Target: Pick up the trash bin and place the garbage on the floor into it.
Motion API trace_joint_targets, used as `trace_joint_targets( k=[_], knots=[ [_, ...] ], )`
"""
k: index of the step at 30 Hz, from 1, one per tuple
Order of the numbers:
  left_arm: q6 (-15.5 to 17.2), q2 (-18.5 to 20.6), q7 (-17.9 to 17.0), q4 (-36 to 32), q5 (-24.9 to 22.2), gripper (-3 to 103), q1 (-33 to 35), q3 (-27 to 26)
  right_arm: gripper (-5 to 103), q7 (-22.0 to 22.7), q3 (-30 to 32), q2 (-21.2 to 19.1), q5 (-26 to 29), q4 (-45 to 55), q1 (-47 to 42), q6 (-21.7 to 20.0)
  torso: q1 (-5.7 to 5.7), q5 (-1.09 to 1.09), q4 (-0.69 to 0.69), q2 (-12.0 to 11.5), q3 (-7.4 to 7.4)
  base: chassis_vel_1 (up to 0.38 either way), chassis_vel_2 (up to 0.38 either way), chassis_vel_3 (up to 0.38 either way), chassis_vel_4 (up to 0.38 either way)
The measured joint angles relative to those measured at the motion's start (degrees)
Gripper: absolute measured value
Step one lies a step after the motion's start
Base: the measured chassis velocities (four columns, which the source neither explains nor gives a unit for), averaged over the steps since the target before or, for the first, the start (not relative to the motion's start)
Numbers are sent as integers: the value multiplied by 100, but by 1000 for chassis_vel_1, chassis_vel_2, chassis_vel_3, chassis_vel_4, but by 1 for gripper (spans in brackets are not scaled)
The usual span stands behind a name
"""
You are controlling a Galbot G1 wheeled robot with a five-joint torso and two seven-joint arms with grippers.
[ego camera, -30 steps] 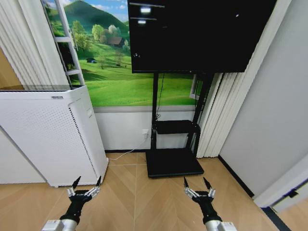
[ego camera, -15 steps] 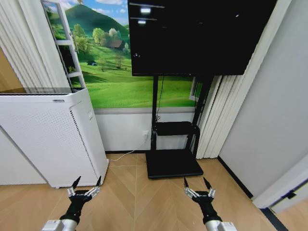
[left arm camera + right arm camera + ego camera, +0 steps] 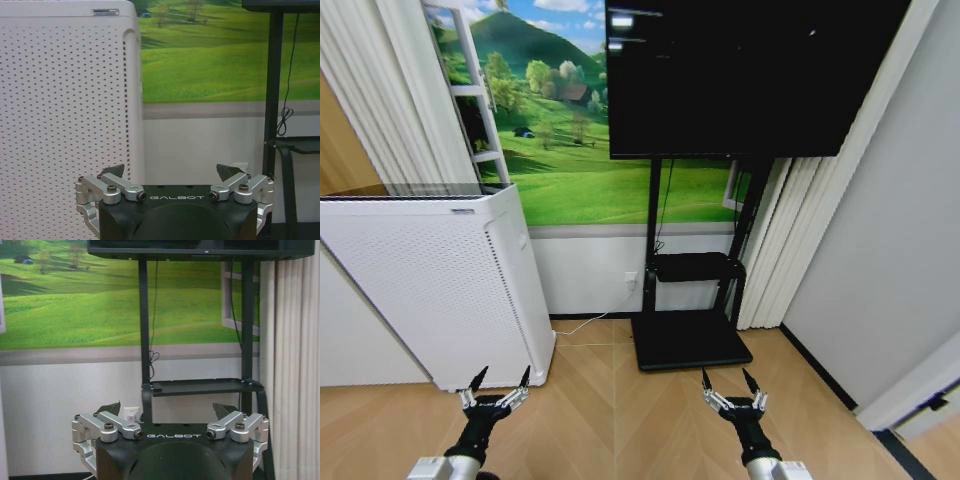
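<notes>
Both arms are hanging low over the wooden floor (image 3: 610, 400), the left gripper (image 3: 500, 379) and the right gripper (image 3: 727, 379) with jaws released, empty, probably ready for searching; the trash bin and garbage are not in sight here.

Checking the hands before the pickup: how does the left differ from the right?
The left hand hangs over the floor near the white purifier; the right hand hangs in front of the TV stand. Both are open, empty and held low at matching height.
</notes>
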Motion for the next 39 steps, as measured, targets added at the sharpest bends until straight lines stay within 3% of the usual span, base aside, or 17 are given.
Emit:
trace_joint_targets(
  k=[8,9,19,39],
  knots=[
    [0,1,-1,1,0,100,0,-2,100,-1,-1,1,0,0,-1,0,-7,-6,-3,-12,-9,208,181,-199,-190],
    [0,1,-1,1,0,100,0,-3,100,-1,-2,1,0,0,0,0,-8,-4,2,-15,-11,90,-13,16,-55],
    [0,0,0,0,0,100,0,1,100,1,2,0,0,0,1,0,-10,-1,0,-27,-16,-7,-54,-12,60],
    [0,0,0,-1,0,100,0,0,100,1,0,0,0,1,0,0,-16,-2,0,-38,-23,232,-228,-244,251]
  ],
)
